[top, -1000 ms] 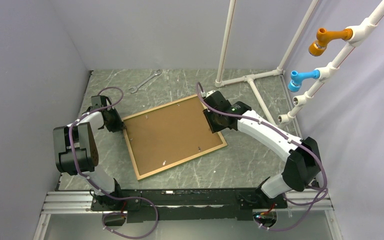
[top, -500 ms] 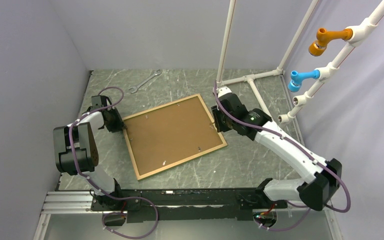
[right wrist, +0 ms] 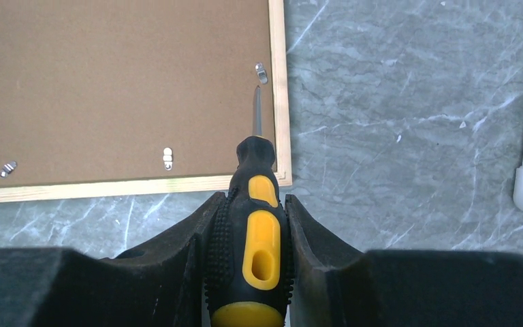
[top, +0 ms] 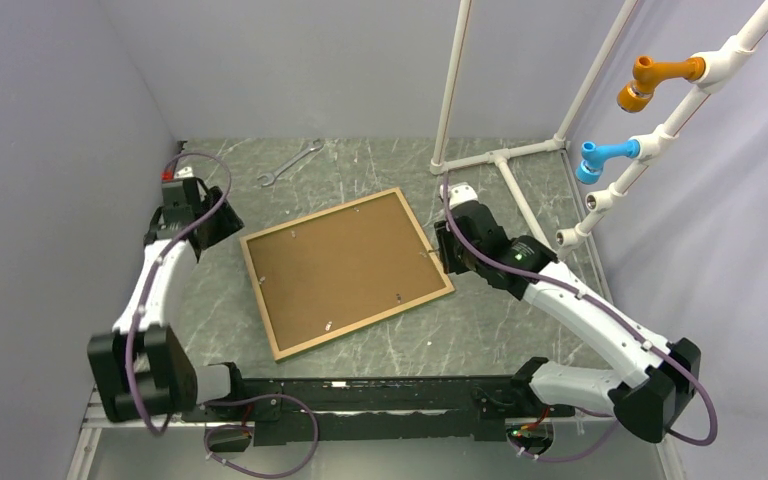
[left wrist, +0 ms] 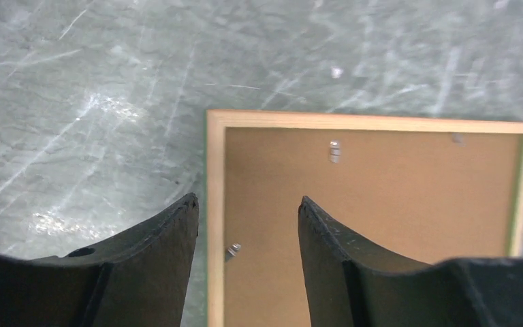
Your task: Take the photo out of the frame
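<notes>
As the frame [top: 365, 323] lay face down near the middle of the table [top: 520, 310], with its light wooden rails up and the brown backing board [top: 345, 262] filling it, the photo itself was not visible; most probably it was under that board. The right gripper [right wrist: 252, 199] was pressed on the black and yellow handle of a screwdriver [right wrist: 255, 231], and the thin blade pointed to a small metal clip [right wrist: 261, 71] just beside the right rail. Whether the tip touched the clip could not be told. The left gripper [left wrist: 246, 199] was spread and held nothing; it hung over the bare table near the far left corner of the frame, apart from it. The step in hand seemed to be the turning of the clips off the board. To do it well, the blade should come low and flat to the side of the clip and push it slowly toward the rail, so that the tip does not jump over it or scratch the board. The free gripper could press on the left rail, because the light frame may slide under the push.
</notes>
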